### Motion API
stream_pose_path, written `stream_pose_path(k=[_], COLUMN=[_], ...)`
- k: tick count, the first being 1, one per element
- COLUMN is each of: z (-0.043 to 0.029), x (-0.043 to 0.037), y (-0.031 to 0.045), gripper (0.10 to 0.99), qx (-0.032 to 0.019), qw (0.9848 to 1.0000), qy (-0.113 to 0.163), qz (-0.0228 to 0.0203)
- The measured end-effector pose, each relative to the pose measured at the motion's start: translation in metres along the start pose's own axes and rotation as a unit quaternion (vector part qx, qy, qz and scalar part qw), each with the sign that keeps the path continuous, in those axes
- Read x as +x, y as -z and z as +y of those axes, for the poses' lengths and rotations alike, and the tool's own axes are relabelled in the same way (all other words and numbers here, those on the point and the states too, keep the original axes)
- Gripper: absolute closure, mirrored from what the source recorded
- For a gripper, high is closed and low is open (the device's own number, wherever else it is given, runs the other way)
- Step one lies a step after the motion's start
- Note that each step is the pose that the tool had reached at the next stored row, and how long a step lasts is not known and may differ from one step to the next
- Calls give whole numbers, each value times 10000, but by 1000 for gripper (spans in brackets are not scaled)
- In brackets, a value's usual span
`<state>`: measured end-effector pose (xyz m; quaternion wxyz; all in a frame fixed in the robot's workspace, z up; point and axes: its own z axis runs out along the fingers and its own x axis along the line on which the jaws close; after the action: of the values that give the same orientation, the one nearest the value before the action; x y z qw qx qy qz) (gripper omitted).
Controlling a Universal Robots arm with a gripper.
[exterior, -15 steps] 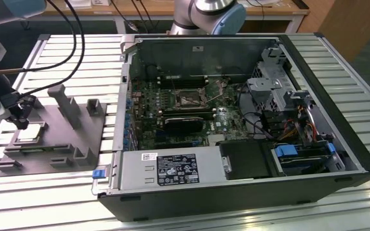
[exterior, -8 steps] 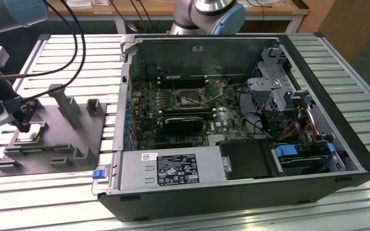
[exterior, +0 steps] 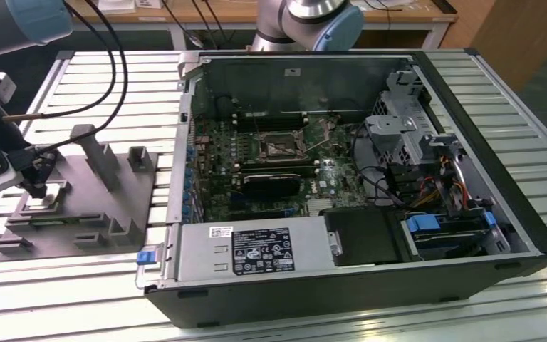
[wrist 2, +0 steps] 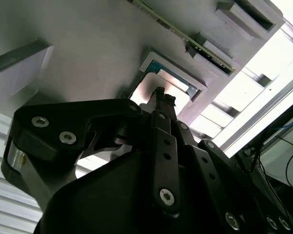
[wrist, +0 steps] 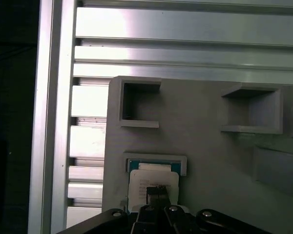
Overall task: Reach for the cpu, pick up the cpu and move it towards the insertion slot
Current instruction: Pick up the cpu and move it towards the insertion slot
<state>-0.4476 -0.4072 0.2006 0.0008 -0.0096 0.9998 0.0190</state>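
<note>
Slatted table (exterior: 65, 299); cpu (wrist: 139, 183) seated in grey fixture (wrist: 205, 161) pocket, 9 o'clock of insertion slot (exterior: 280, 148) in exterior view. Gripper (wrist: 158, 191) fingers drawn together over cpu centre, contact not discernible. Pick judged best kept centred, chip level, pocket walls untouched

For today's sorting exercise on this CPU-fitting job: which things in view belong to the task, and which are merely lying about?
Belong: cpu, gripper at it, insertion slot, grey fixture under the cpu.
Lying about: power supply, long black card, drive cage, slatted table.
</note>
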Motion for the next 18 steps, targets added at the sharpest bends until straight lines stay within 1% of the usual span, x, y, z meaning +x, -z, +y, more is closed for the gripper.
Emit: stream_pose_path(k=[4, 5, 6, 8, 10, 11, 13, 14, 15, 16, 18], z=[0, 0, 0, 0, 0, 0, 0, 0, 0, 0, 0], x=[0, 0, 0, 0, 0, 0, 0, 0, 0, 0, 1], y=[-1, -2, -2, -2, -3, -3, -3, -3, -4, -4, -9], gripper=[973, 855, 855, 733, 733, 620, 620, 502, 502, 439, 439], qx=[0, -1, -1, -1, 0, 0, -1, 0, -1, 0, -1], qw=[10000, 10000, 10000, 10000, 10000, 10000, 10000, 10000, 10000, 10000, 10000], qy=[0, 0, 0, 0, 0, 0, 0, 0, 0, 0, -6], qz=[-1, -1, -1, -1, -1, -1, -1, -1, -1, -1, -3])
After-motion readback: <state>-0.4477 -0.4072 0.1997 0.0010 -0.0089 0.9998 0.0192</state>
